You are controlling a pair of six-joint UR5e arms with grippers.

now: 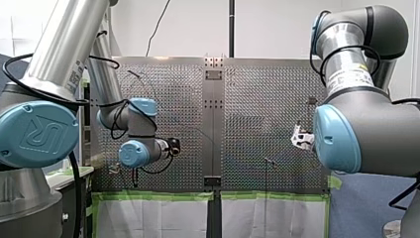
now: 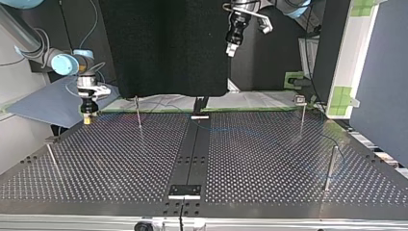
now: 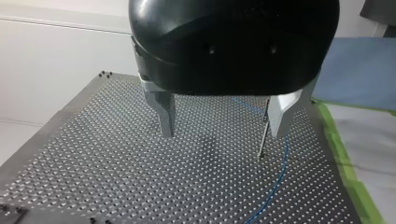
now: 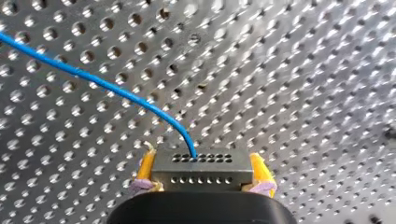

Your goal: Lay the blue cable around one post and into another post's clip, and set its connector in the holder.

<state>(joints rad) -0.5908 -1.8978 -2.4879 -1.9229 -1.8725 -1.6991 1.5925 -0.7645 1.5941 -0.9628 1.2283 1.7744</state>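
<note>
Right wrist view: my right pincer [image 4: 202, 173] is clenched on the connector [image 4: 201, 163], with the yellow pads [image 4: 146, 167] on its two side faces. That leaves the holed face pointing ahead, and the blue cable [image 4: 107, 86] exits free, curving away from the pincer over the table [image 4: 289, 93]. The side grip probably keeps the block square for seating in the holder.

Left wrist view: my left pincer [image 3: 223, 133] is released, metal fingers spread with nothing between them. A post [image 3: 264, 135] stands on the table below, in line with one finger, and the cable lies loose beyond it. I'd guess the left is held clear so the right can route. Cable round a post, but in no clip that I can see.
</note>
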